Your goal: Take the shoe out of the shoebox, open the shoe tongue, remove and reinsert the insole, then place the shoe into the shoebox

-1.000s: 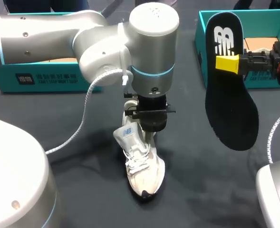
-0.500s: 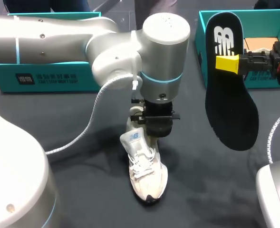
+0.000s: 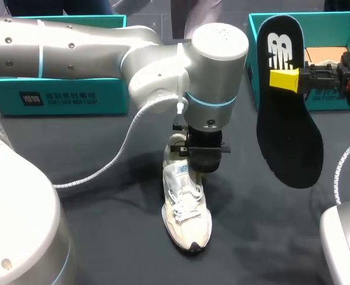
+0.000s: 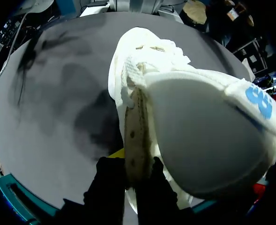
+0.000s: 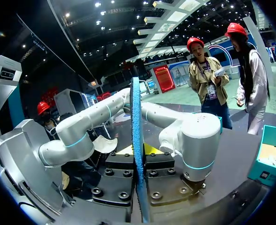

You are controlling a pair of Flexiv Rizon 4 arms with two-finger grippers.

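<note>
Left gripper point(image 4: 132, 165) was seen clamped on the shoe point(image 3: 188, 209), its dark fingers point(image 4: 109, 180) pinching the laced edge of the opening from both sides; the shoe was stood on the table point(image 3: 91, 196) near the middle, toe pointed toward the robot, heel end under the wrist; the tongue point(image 3: 180, 171) was tipped up just beside the gripper. Right gripper point(image 3: 284, 80) was closed on the insole point(image 3: 289, 127), which was held upright in the air, apart from the shoe, in front of the right box point(image 3: 341, 29); a second box point(image 3: 62, 98) was set at the far left.
</note>
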